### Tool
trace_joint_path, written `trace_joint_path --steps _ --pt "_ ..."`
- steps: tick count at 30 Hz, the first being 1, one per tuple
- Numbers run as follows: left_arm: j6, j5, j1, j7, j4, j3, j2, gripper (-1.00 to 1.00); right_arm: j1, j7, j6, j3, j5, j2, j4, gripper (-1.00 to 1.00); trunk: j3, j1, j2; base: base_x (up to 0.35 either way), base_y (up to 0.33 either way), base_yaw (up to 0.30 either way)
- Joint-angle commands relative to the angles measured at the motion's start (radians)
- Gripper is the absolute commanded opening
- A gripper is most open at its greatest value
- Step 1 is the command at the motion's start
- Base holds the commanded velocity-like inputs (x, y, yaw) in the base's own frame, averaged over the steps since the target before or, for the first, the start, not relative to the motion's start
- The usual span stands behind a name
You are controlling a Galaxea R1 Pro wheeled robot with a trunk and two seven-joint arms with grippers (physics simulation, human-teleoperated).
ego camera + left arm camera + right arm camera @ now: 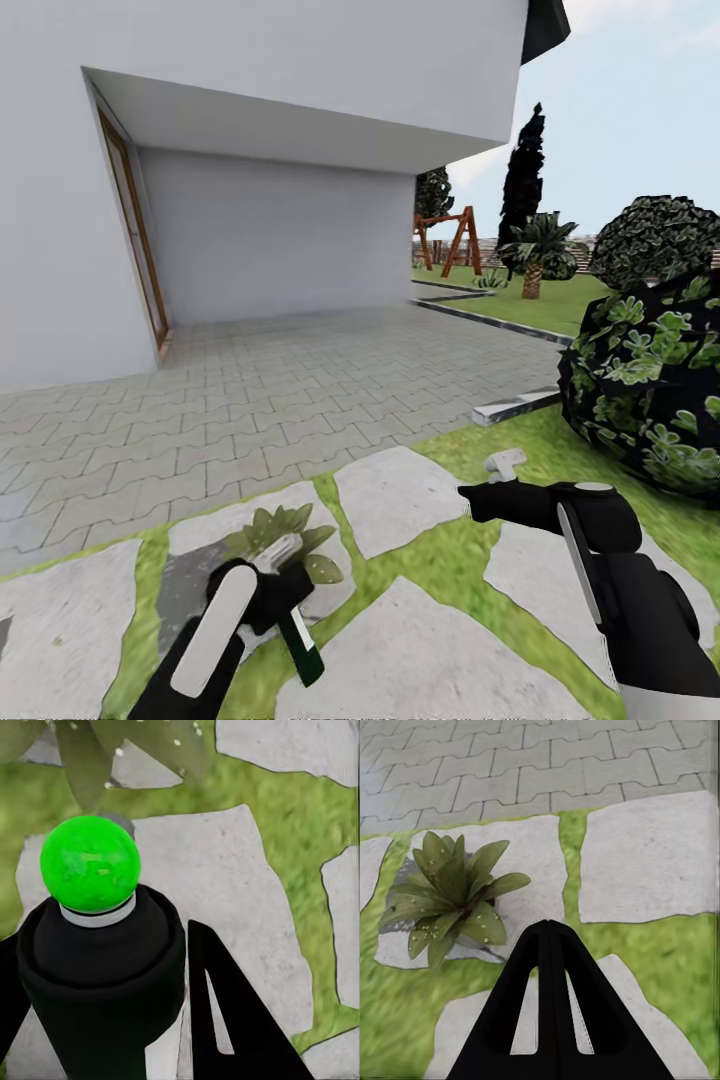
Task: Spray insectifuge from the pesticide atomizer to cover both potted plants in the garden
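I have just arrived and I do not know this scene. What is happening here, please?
A two-armed robot is spraying a small potted plant that stands on a stepping stone in a garden. Its left hand holds a black and green spray bottle right beside the plant. A few whitish specks already dot the leaves, though the cover looks thin. The right hand is shut and empty, held over the grass and stones nearby.

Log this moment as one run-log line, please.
phase: spraying | left gripper: holding pesticide atomizer beside potted plant | insectifuge: few specks on leaves | right gripper: shut, empty
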Motion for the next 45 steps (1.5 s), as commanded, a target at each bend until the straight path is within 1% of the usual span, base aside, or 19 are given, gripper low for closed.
trace_joint_path --steps 1,4,6,9,10,13,15,17,19,20,22,25,29,30,31,32,34,38,45 --pt "-0.004 0.006 -0.001 0.009 0.002 -0.009 -0.001 -1.00 -0.001 0.010 0.002 -0.001 0.010 0.000 -0.001 -1.00 -0.001 0.000 -0.001 -0.062 -0.323 0.000" --pt "-0.023 0.005 -0.003 0.006 0.009 -0.035 -0.013 -1.00 -0.001 0.010 0.002 -0.001 0.010 0.000 -0.001 -1.00 -0.001 0.000 -0.001 -0.020 -0.337 0.000" --pt "-0.028 0.000 -0.004 0.006 0.010 -0.039 -0.017 -1.00 -0.002 0.010 0.001 0.000 0.010 0.000 -0.001 -1.00 -0.001 0.000 -0.001 0.062 -0.333 0.000" --pt "-0.041 -0.009 -0.005 0.004 0.008 -0.044 -0.016 -1.00 -0.002 0.010 0.001 0.000 0.010 0.000 -0.001 -1.00 -0.001 0.000 -0.001 0.168 -0.298 0.000" --pt "-0.060 -0.025 -0.005 0.003 0.007 -0.051 -0.016 -1.00 -0.003 0.010 0.001 0.000 0.010 0.000 -0.001 -1.00 -0.001 0.000 -0.001 0.208 -0.279 0.000" --pt "-0.151 -0.119 -0.005 0.001 0.007 -0.100 -0.020 -1.00 -0.002 0.010 0.002 0.000 0.010 0.000 -0.001 -1.00 -0.001 0.000 -0.001 0.229 -0.262 0.129" --pt "-0.191 -0.146 -0.005 0.005 0.007 -0.122 -0.022 -1.00 -0.002 0.010 0.002 0.000 0.010 0.000 -0.001 -1.00 -0.001 0.000 -0.001 0.171 -0.195 0.227" --pt "-0.243 -0.159 -0.005 0.007 0.012 -0.143 -0.024 -1.00 -0.002 0.010 0.002 0.001 0.010 0.000 -0.001 -1.00 -0.001 0.000 -0.001 0.078 -0.091 0.262" --pt "-0.309 -0.166 -0.005 0.015 0.023 -0.186 -0.026 -1.00 -0.001 0.010 0.001 0.003 0.010 0.000 -0.001 -1.00 -0.001 0.000 -0.001 0.037 -0.042 0.277" --pt "-0.330 -0.166 -0.005 0.022 0.029 -0.209 -0.027 -1.00 -0.001 0.010 0.001 0.003 0.010 0.000 -0.001 -1.00 -0.001 0.000 -0.001 0.018 -0.021 0.284" --pt "-0.349 -0.164 -0.005 0.028 0.045 -0.233 -0.032 -1.00 -0.001 0.010 0.001 0.004 0.010 0.000 -0.001 -1.00 -0.001 0.000 -0.001 0.012 -0.014 0.286" --pt "-0.364 -0.161 -0.005 0.022 0.071 -0.251 -0.037 -1.00 0.000 0.009 0.001 0.004 0.011 0.000 -0.001 -1.00 -0.001 0.000 -0.001 0.004 -0.005 0.289" --pt "-0.368 -0.157 -0.005 0.013 0.084 -0.257 -0.039 -1.00 0.000 0.009 0.001 0.004 0.012 0.000 -0.001 -1.00 -0.001 0.000 -0.001 0.001 -0.069 0.290" --pt "-0.367 -0.146 -0.006 -0.002 0.098 -0.256 -0.039 -1.00 0.000 0.009 0.001 0.003 0.012 0.000 -0.001 -1.00 -0.001 0.000 -0.001 0.000 -0.220 0.291" --pt "-0.365 -0.125 -0.010 -0.032 0.129 -0.255 -0.039 -1.00 0.000 0.009 0.002 0.003 0.012 0.000 -0.001 -1.00 -0.001 0.000 -0.001 0.000 -0.263 0.291" --pt "-0.365 -0.087 -0.026 -0.095 0.204 -0.254 -0.040 -1.00 0.000 0.009 0.002 0.002 0.012 0.000 -0.001 -1.00 -0.001 0.000 -0.001 0.000 -0.302 0.291" --pt "-0.368 -0.060 -0.054 -0.153 0.285 -0.254 -0.041 -1.00 0.000 0.009 0.002 0.001 0.013 0.000 -0.001 -1.00 -0.001 0.000 -0.001 0.000 -0.323 0.263" --pt "-0.371 -0.050 -0.071 -0.187 0.334 -0.255 -0.042 -1.00 0.000 0.009 0.001 0.000 0.013 0.000 -0.001 -1.00 -0.001 0.000 -0.001 0.000 -0.338 0.107" --pt "-0.383 -0.056 -0.074 -0.192 0.344 -0.256 -0.042 -1.00 0.001 0.010 0.002 0.003 0.012 0.000 -0.001 -1.00 -0.001 0.000 -0.001 0.000 -0.346 0.010"
